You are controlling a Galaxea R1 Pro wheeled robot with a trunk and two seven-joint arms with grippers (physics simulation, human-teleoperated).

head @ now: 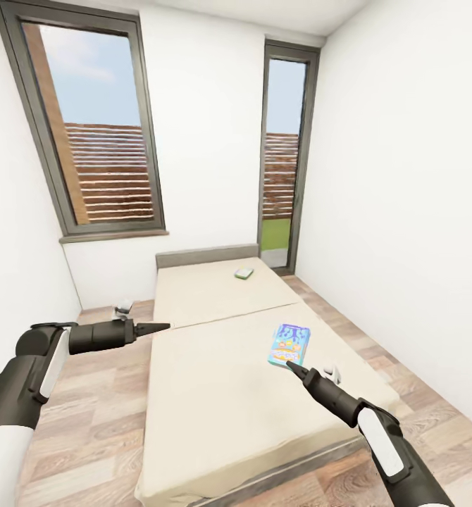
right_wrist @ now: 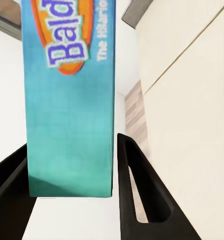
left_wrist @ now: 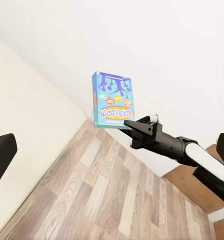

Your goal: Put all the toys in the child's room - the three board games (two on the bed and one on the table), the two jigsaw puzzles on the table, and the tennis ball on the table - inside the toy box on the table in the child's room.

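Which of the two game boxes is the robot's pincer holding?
The blue board game, near the bed's foot end: the right pincer is shut on its edge. The white-green board game lies untouched up by the headboard.

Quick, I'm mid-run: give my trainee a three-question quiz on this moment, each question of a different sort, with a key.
1. True or false: the right gripper has its jaws around the blue board game.
2. Where is the white-green board game? A) near the headboard end of the bed B) on the floor C) in the left gripper
3. Fill in: the left gripper holds ____.

Key: 1 true, the right wrist view shows the box between the jaws. 2 A. 3 nothing.
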